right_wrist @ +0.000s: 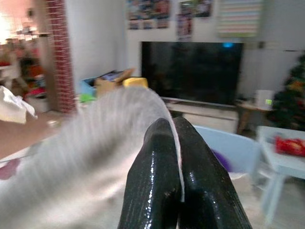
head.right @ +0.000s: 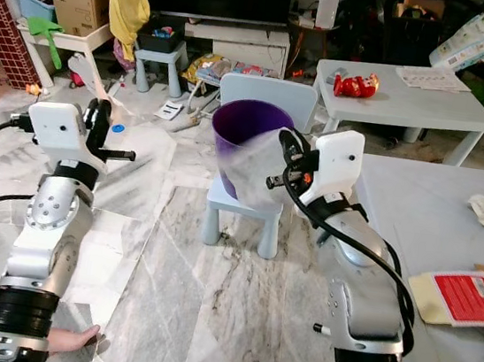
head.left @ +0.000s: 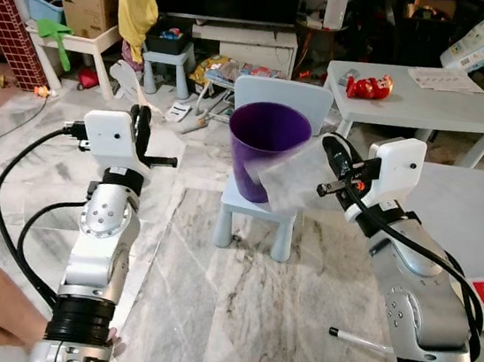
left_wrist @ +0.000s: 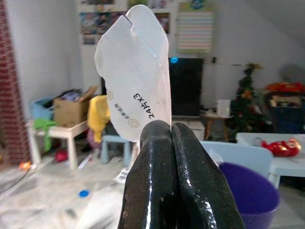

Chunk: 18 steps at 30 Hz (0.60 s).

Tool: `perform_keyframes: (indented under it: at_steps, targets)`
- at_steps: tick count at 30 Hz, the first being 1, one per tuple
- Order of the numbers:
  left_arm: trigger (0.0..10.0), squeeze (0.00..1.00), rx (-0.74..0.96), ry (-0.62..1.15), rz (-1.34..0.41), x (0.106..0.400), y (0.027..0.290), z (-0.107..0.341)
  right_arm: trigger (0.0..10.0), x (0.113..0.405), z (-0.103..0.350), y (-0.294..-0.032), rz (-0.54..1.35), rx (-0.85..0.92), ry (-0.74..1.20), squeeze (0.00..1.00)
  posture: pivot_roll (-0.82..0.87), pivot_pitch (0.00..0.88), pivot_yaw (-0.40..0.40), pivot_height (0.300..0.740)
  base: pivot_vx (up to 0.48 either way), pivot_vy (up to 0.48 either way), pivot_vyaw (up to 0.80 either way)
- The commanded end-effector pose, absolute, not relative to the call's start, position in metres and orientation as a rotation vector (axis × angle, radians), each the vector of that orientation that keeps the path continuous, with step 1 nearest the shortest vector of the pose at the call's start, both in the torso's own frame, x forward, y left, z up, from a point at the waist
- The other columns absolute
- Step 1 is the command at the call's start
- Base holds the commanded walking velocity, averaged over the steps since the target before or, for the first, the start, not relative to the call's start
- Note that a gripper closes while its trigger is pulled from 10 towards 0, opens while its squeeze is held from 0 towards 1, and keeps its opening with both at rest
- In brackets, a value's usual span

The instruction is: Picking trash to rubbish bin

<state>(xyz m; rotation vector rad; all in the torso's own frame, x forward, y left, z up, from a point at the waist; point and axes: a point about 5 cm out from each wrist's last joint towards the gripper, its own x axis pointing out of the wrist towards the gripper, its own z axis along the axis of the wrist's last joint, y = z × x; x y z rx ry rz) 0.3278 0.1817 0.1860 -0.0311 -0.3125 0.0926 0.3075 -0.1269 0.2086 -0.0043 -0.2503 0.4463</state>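
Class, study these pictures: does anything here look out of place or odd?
Yes. The purple bin stands on a small blue chair, not on the floor. Toys and papers litter the floor by the TV stand. Each pincer is shut on trash: the right pincer on a translucent sheet, the left pincer on a plastic wrapper.

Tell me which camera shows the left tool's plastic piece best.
The left wrist view: the white plastic piece stands pinched in the left tool, its printed marks sharp. In the right eye view it is a faint strip above the tool; the left eye view shows it too.
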Motion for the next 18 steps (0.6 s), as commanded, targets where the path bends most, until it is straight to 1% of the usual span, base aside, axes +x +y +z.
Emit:
perform_keyframes:
  at_steps: [1,14,16,18]
  targets:
    - [0.0,0.00,-0.044,-0.326,0.057,0.3294,0.1710,0.1903,10.0,0.3076,0.2109,-0.1336,0.425,-0.007,-0.254,0.00,-0.03,0.061,0.012,0.740,0.480,0.000,0.00]
    - [0.0,0.00,-0.039,-0.323,0.054,0.3300,0.1711,0.1897,10.0,0.3070,0.2105,-0.1319,0.435,-0.019,-0.258,0.00,-0.03,0.060,0.017,0.740,0.480,0.000,0.00]
    - [0.0,0.00,-0.038,-0.323,0.054,0.3301,0.1708,0.1896,10.0,0.3066,0.2101,-0.1314,0.441,-0.019,-0.258,0.00,-0.03,0.060,0.017,0.740,0.480,0.000,0.40]
    - [0.0,0.00,-0.037,-0.323,0.051,0.3305,0.1706,0.1897,10.0,0.3062,0.2097,-0.1307,0.444,-0.017,-0.257,0.00,-0.03,0.062,0.016,0.740,0.480,0.000,0.80]
